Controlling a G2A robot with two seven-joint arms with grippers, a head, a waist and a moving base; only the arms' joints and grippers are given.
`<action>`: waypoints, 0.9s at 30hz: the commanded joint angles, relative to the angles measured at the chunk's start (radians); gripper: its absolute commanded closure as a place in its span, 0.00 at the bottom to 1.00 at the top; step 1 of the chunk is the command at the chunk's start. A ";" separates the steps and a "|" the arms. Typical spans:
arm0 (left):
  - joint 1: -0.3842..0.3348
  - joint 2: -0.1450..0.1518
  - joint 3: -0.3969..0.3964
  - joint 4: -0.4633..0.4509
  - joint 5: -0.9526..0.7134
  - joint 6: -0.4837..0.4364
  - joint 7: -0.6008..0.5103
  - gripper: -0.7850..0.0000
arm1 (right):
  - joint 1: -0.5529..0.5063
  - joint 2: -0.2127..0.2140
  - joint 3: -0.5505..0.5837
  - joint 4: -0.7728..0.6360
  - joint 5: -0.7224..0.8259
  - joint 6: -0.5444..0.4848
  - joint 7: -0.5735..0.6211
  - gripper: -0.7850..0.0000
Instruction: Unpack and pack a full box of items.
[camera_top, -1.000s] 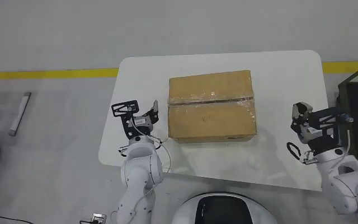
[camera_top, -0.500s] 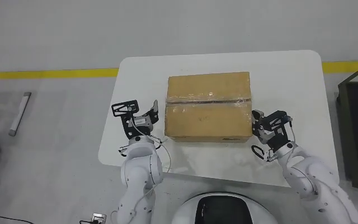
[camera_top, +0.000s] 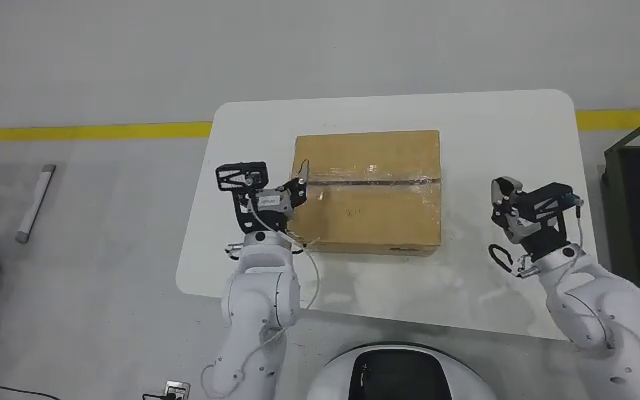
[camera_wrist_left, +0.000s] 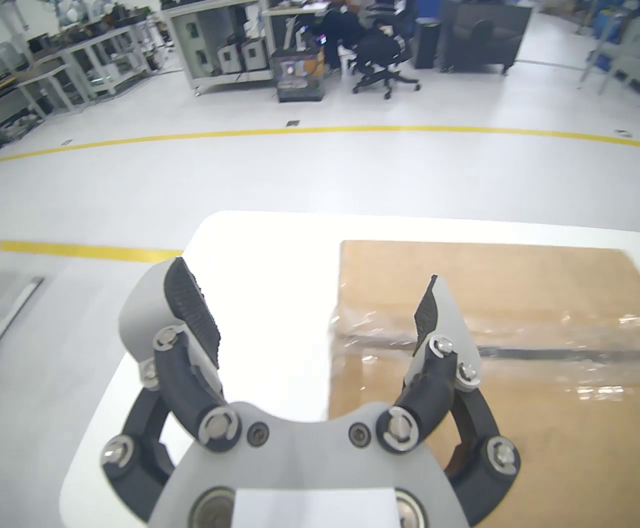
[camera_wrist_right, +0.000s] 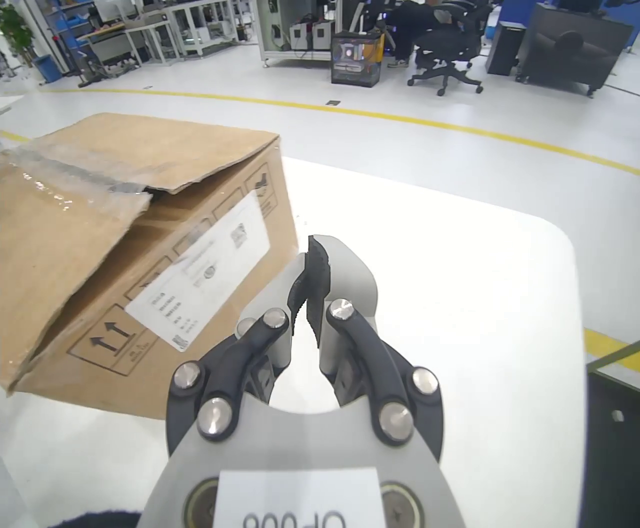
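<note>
A closed cardboard box (camera_top: 367, 190) with clear tape along its top seam sits in the middle of the white table (camera_top: 500, 130). My left gripper (camera_top: 270, 182) is open at the box's left end. In the left wrist view (camera_wrist_left: 305, 282) one finger (camera_wrist_left: 430, 310) stands over the box's (camera_wrist_left: 525, 360) edge near the seam, the other over bare table. My right gripper (camera_top: 503, 192) is shut and empty, a short gap to the right of the box. In the right wrist view its fingertips (camera_wrist_right: 311, 260) are pressed together beside the box's labelled end (camera_wrist_right: 200, 270), whose top flaps gape slightly.
A dark bin (camera_top: 625, 150) stands just off the table's right side, also at the edge of the right wrist view (camera_wrist_right: 615, 425). A grey tube (camera_top: 33, 200) lies on the floor far left. Bare table lies in front of and behind the box.
The right gripper came in against the box's right end, then drew back to the right. The box shifted slightly left. The left gripper moved right, up to the box's left edge.
</note>
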 joint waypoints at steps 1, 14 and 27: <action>-0.037 -0.004 0.046 0.009 -0.029 -0.051 0.000 0.00 | -0.016 0.004 0.037 -0.014 -0.003 -0.015 -0.001 1.00; -0.042 -0.009 0.254 0.034 -0.065 -0.318 -0.017 0.00 | -0.075 0.018 0.180 -0.051 0.036 -0.045 -0.008 1.00; -0.028 -0.008 0.246 0.038 -0.064 -0.303 -0.011 0.00 | -0.097 0.021 0.179 -0.087 0.065 -0.032 -0.004 1.00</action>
